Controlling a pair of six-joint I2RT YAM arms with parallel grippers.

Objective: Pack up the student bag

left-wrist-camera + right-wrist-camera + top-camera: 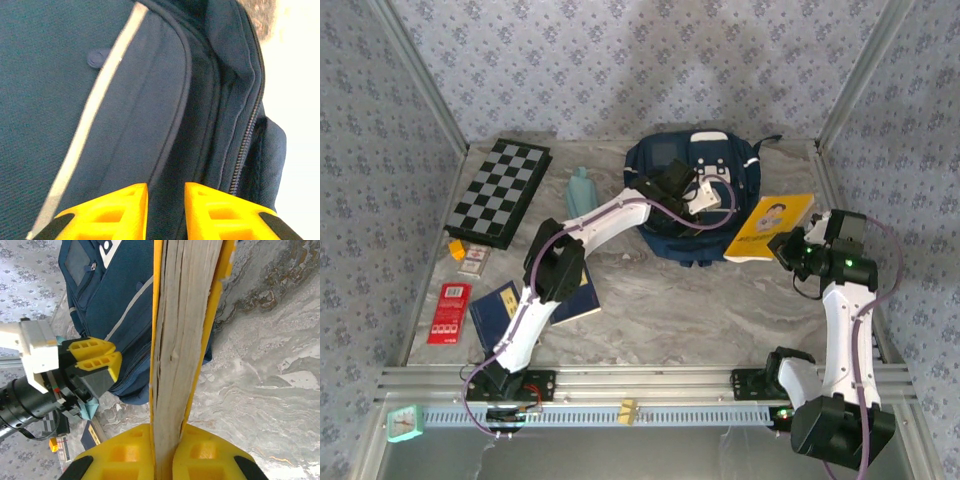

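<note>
Top view: student bag, a big navy fabric backpack w/ white top patch and white stripe, lies flat at approx. 12 o'clock on the grey marble-look table, up near the back wall.

My left claw reaches over the bag from 7 o'clock and sits on its top, near the bag's middle. In the left wrist cam my yellow fingers have just a narrow gap between them. Navy fabric, the white stripe and a zipper line lie right ahead. Can't tell whether any fabric is actually pinched, so I can't call the grip either way.

My right claw is closed on a yellow paperback book w/ a portrait on the cover. It holds the book by the edge nearest me. The book sits at the bag's 3 o'clock, its corner touching or overlapping the bag. The right wrist cam shows the page edges clamped between my fingers, w/ the bag just beyond at 11 o'clock.

Other bits, top view:
- Black-and-white folding chessboard at the bag's 9 o'clock, well apart.
- Teal plastic bottle between board and bag.
- Dark blue book at 7 o'clock, partly under my left arm.
- Red flat packet just beside it at its 9 o'clock.
</note>
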